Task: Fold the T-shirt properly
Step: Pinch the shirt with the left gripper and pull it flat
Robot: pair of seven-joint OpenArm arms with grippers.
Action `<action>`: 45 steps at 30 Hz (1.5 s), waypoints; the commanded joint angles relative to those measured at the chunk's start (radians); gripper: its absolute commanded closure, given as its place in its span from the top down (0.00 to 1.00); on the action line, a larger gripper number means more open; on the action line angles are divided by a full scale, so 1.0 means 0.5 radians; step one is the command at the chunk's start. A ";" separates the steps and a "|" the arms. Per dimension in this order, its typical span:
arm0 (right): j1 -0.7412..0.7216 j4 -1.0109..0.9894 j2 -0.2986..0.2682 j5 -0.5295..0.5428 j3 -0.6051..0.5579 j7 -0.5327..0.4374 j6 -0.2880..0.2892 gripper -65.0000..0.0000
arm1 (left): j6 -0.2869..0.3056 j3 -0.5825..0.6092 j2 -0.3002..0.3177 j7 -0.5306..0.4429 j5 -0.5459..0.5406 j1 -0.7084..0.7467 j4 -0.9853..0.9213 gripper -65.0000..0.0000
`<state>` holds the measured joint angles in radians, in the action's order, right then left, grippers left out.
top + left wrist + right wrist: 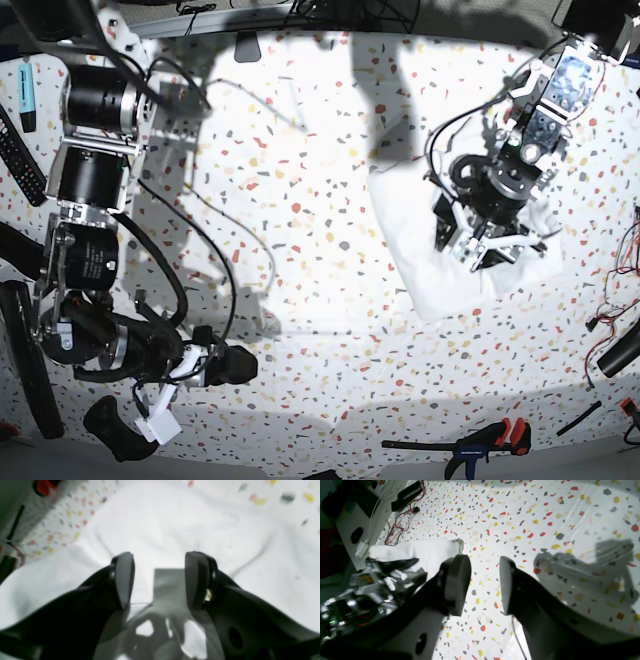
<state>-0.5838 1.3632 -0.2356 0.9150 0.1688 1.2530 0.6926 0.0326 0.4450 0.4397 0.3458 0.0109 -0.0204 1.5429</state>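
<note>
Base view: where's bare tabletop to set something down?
Widest bare patch: mid-table, between the right arm and the T-shirt. Another strip runs along the near edge, left of the clamp. Crowded: the T-shirt side, where the left hand hovers over cloth.

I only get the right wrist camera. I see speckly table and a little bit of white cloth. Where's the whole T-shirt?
Observer: The T-shirt lies as a compact white patch on the tabletop, right under the other arm.
Operator: Is that arm grabbing it?
Observer: No. The left end effector is open over the cloth, with nothing between its fingers.
Operator: Is the shirt flat?
Observer: Not quite. The left wrist view shows soft wrinkles running across it.
</note>
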 commanded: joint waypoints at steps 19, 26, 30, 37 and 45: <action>0.069 0.032 0.420 -0.214 -0.095 -0.403 0.011 0.34 | -0.075 -0.011 0.050 0.214 0.187 -0.224 -0.079 0.50; 0.053 0.031 0.410 -0.561 -0.292 -0.651 0.011 0.34 | -0.501 -0.024 0.161 0.449 0.134 -0.290 0.533 0.50; 0.053 0.031 0.413 -0.819 -0.465 -0.907 0.011 0.34 | -0.500 -0.028 0.197 0.584 0.136 -0.243 0.703 0.50; 0.029 -0.147 0.562 -1.384 -0.806 -1.305 -0.069 0.34 | -0.500 -0.028 0.196 0.612 0.145 0.056 0.710 0.50; -0.105 -0.735 0.785 -1.612 -0.921 -1.810 -0.316 0.34 | -0.502 -0.028 0.195 0.609 0.315 0.442 0.710 0.50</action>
<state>-0.5991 0.9760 0.1555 0.1028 -0.2958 0.3687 0.5411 -0.2066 0.4385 0.5274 0.6727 0.1535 0.2115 1.8805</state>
